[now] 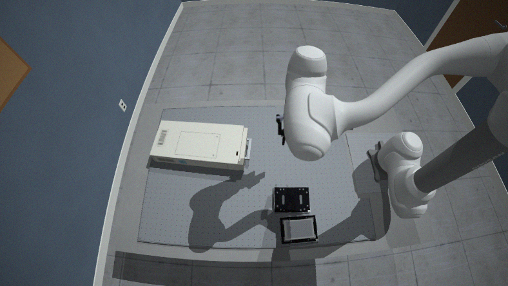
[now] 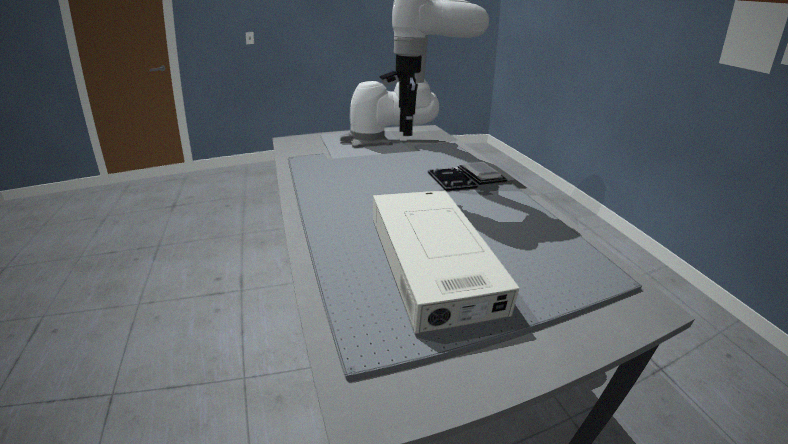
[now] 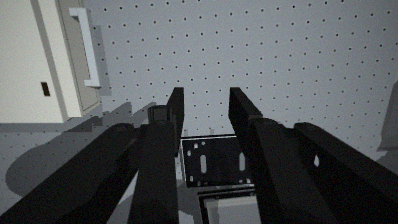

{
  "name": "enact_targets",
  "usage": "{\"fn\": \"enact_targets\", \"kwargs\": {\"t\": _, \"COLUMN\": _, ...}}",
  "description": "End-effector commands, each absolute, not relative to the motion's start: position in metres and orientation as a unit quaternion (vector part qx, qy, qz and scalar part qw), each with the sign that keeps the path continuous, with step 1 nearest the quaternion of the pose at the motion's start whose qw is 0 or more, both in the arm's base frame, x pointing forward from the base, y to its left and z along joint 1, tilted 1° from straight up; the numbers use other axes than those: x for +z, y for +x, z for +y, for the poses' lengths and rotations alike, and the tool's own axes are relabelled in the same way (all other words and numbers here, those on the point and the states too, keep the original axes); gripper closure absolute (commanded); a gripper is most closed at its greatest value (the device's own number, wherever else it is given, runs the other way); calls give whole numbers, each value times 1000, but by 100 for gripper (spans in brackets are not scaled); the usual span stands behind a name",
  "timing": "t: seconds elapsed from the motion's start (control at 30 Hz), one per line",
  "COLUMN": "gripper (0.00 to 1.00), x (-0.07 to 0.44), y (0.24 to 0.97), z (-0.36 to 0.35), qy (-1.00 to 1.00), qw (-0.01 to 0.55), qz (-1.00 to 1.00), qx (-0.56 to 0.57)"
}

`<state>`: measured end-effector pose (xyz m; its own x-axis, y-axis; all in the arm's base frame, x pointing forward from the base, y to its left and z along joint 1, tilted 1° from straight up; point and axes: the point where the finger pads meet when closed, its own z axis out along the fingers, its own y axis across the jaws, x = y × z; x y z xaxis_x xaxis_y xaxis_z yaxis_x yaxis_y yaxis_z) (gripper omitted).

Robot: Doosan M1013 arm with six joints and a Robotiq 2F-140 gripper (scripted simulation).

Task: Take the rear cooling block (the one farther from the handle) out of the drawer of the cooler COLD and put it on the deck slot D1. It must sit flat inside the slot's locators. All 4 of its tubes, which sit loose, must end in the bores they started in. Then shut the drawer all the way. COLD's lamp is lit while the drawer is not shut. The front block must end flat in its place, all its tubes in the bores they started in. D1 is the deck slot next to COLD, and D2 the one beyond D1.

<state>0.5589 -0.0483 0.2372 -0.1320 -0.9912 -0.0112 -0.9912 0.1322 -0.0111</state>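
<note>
The cooler COLD (image 1: 198, 143) (image 2: 441, 237) (image 3: 25, 60) is a long cream box. Its drawer looks shut, with the pale handle (image 1: 249, 149) (image 3: 91, 47) sticking out in front. A small window (image 1: 236, 153) (image 3: 45, 89) on its top looks dark. Both cooling blocks and their tubes are hidden. The deck slot D1 (image 1: 291, 199) (image 2: 453, 178) (image 3: 220, 162) is a bare black plate with two pale slots. My gripper (image 2: 406, 134) (image 3: 206, 102) is part open, with nothing between its fingers. It hangs high above the perforated board, beyond the handle, and is mostly behind the arm in the top view.
The slot D2 (image 1: 282, 230) lies just beyond D1, a black frame holding a pale, flat-topped object (image 1: 300, 228) (image 2: 480, 170) (image 3: 232, 210). The perforated board (image 1: 170, 202) (image 2: 330, 220) bears COLD and both slots. The arm's base (image 1: 374, 161) stands at the board's far end from COLD.
</note>
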Motion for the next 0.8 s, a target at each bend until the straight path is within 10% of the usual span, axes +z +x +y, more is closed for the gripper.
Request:
{"fn": "enact_targets", "kwargs": {"t": 0.0, "gripper": 66, "x": 236, "y": 564, "z": -50, "qy": -659, "qw": 9, "qz": 752, "qx": -1}}
{"fn": "enact_targets", "kwargs": {"t": 0.77, "gripper": 66, "x": 198, "y": 634, "z": -76, "qy": -659, "qw": 9, "qz": 752, "qx": -1}}
